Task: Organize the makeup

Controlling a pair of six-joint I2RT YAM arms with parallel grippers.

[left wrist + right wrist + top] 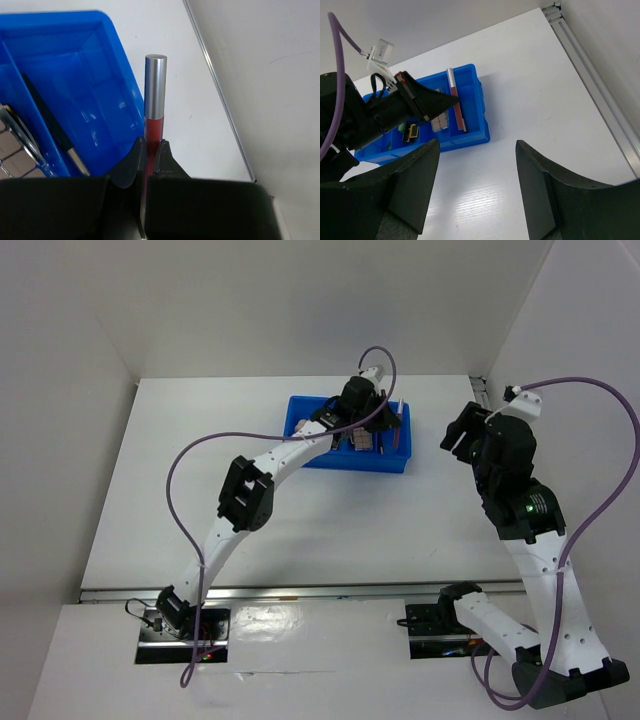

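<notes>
Gloss tube [155, 90] pinched in left hand [151, 147] at rim of blue bin [50, 22]; center over bin b4 release; right hand [477, 167] open, empty

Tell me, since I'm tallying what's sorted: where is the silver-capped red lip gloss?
The lip gloss is pinched in the left gripper, beside the right end wall of the blue bin, far centre in the top view.
</notes>
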